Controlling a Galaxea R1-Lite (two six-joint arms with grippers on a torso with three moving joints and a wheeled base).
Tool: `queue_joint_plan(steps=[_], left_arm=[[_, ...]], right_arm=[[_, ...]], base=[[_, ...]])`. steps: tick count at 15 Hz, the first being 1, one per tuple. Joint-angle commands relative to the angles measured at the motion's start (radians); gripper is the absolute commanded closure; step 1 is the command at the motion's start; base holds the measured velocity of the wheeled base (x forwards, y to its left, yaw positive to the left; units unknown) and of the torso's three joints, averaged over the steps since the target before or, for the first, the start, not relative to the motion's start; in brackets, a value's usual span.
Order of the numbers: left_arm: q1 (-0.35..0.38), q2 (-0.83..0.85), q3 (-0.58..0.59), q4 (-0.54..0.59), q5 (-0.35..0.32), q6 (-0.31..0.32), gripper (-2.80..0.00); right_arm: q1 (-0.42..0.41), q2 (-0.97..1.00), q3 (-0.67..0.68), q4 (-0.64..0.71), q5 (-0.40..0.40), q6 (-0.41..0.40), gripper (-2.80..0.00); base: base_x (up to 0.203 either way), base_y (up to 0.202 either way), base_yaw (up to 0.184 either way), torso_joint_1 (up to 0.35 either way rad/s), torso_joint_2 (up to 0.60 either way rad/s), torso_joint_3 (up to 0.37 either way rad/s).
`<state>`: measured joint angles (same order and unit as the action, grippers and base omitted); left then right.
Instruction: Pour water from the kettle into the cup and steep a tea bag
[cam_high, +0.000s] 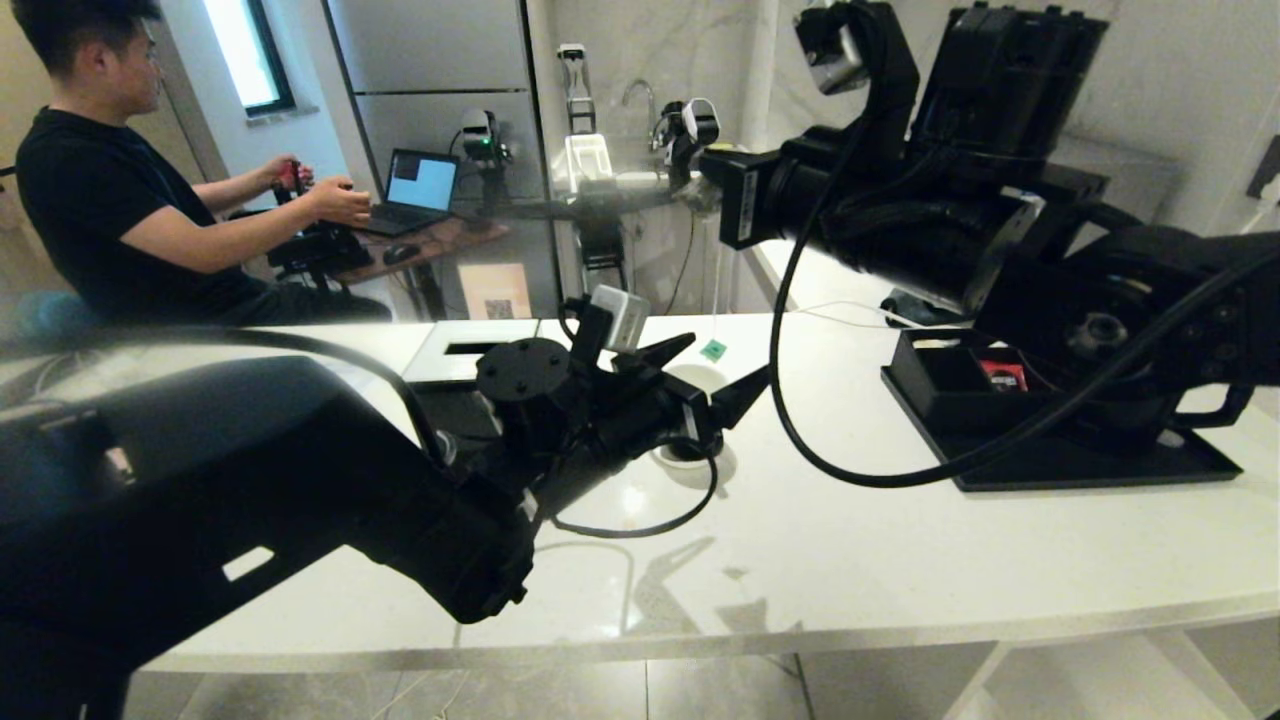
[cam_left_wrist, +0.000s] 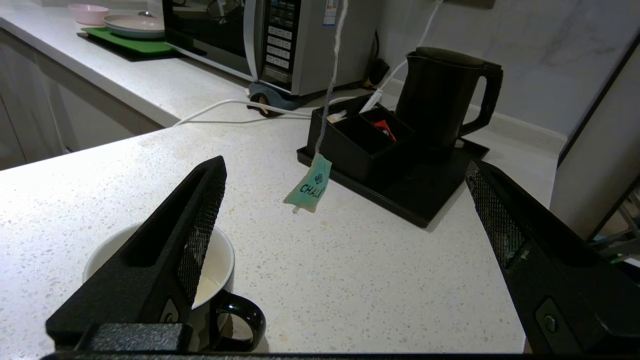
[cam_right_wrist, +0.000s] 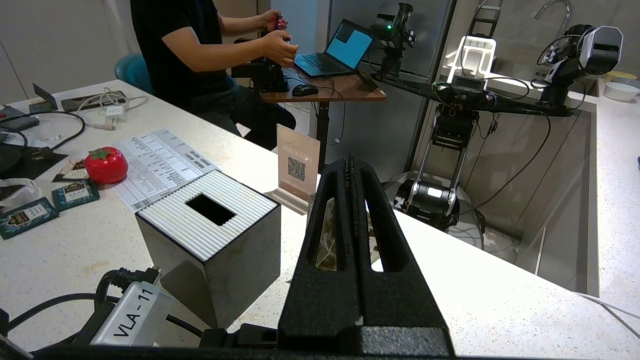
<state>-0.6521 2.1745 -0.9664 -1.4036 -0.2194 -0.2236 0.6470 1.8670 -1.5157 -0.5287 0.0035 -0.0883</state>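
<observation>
Clearly, tea bag (cam_left_wrist: 310, 186) tag reads "CHALI"; camera (cam_right_wrist: 132, 315) "VLA-11".

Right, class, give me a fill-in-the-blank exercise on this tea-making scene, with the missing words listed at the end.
1. The left pincer stands ____ above the cup.
2. The right pincer is shut on the ____, whose green tag dangles from a white string.
3. The kettle stands on a black ____ beside a divided box.
4. Inside, the cup is coloured ____.

Missing words: open; tea bag; tray; white
</observation>
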Motion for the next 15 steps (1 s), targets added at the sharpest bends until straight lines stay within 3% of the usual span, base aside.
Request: queue_joint_plan(steps=[1,3,4,15], left_arm=[[0.0,0.002,0.0,-0.008,-0.002,-0.002,-2.8],[0.001,0.005,-0.001,-0.011,-0.003,0.001,-2.8],[0.001,0.009,-0.003,-0.023,-0.003,0.0,0.0],[0.005,0.018,-0.003,-0.037,0.009,-0.003,0.0]], right_arm=[[0.0,0.001,0.0,-0.004,0.0,-0.001,0.0],[0.0,0.001,0.0,-0.004,0.0,-0.001,0.0],[0.0,0.001,0.0,-0.004,0.0,-0.001,0.0],[0.0,0.003,0.002,-0.004,0.001,-0.001,0.0]], base=[[0.0,0.0,0.0,0.0,0.0,0.0],[0.0,0.0,0.0,0.0,0.0,0.0],[0.0,0.0,0.0,0.0,0.0,0.0],[0.0,0.0,0.0,0.0,0.0,0.0]])
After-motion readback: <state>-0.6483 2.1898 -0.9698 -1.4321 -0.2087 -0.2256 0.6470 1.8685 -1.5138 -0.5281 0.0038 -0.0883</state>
